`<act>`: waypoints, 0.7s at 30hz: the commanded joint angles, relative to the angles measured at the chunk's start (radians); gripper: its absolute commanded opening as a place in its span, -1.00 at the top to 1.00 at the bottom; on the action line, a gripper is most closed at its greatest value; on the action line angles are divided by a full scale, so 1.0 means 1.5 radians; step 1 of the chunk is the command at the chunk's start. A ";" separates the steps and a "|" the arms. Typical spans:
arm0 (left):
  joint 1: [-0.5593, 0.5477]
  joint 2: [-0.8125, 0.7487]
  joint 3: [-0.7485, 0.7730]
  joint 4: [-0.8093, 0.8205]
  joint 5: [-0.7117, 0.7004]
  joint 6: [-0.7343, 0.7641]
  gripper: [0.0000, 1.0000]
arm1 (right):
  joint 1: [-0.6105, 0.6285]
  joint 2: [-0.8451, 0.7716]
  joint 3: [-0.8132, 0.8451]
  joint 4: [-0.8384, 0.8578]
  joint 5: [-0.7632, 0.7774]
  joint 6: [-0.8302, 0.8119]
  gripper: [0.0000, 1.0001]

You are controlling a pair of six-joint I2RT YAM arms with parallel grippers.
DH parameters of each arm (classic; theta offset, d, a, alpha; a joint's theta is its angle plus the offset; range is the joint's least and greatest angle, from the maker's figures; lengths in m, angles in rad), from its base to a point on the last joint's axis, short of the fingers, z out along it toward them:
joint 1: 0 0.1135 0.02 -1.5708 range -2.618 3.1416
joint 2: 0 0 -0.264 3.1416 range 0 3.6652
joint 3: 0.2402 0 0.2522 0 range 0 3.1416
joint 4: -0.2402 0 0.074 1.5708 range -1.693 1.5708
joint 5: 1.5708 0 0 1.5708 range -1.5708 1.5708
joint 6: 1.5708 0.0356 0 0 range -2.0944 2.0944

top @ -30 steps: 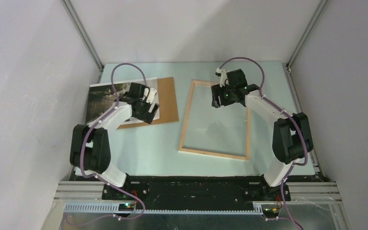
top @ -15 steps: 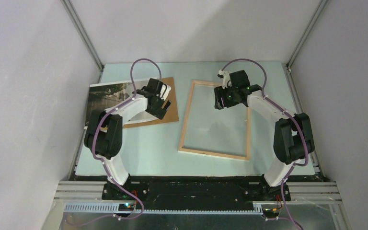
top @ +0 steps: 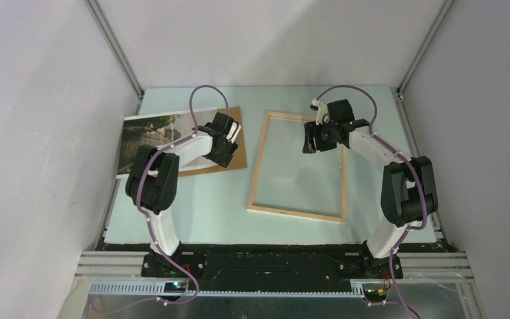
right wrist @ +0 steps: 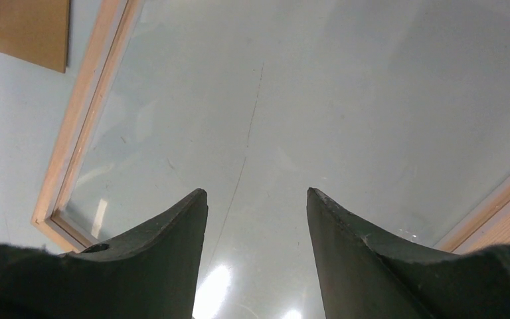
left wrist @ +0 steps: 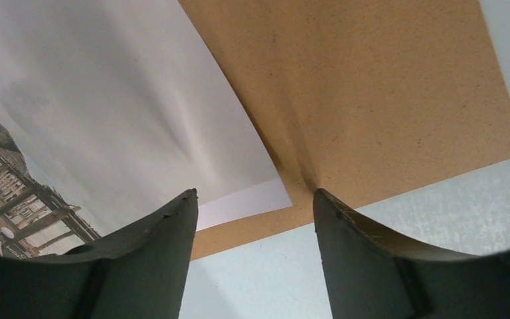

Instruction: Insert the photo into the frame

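Top view: pick-up is the step in hand. The photo (top: 139, 136) lies on the brown board (top: 239, 158), left of the frame (top: 295, 213) (nothing in it).

Left wrist: the left gripper (left wrist: 255, 194) holds its 2 fingers apart astride the photo's corner, gripping nothing. Next it must pinch that thin edge.

Right wrist: the right gripper (right wrist: 257, 191) hangs open over the frame's glass.

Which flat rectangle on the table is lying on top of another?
The photo, its corner overlapping the brown backing board; the pale wooden frame lies apart, alone.

Check your pale counter (top: 192, 206): three items lie flat on it, one apart. Photo and brown board (left wrist: 372, 100) left, frame (top: 295, 214) right.
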 commanded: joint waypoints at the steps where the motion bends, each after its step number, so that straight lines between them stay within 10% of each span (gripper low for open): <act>1: -0.004 0.008 0.022 0.014 -0.038 -0.014 -0.34 | -0.010 -0.011 -0.004 0.007 -0.028 0.006 -0.22; 21: -0.004 0.011 0.017 0.027 -0.048 -0.001 0.52 | -0.020 -0.007 -0.014 0.009 -0.043 0.020 -0.19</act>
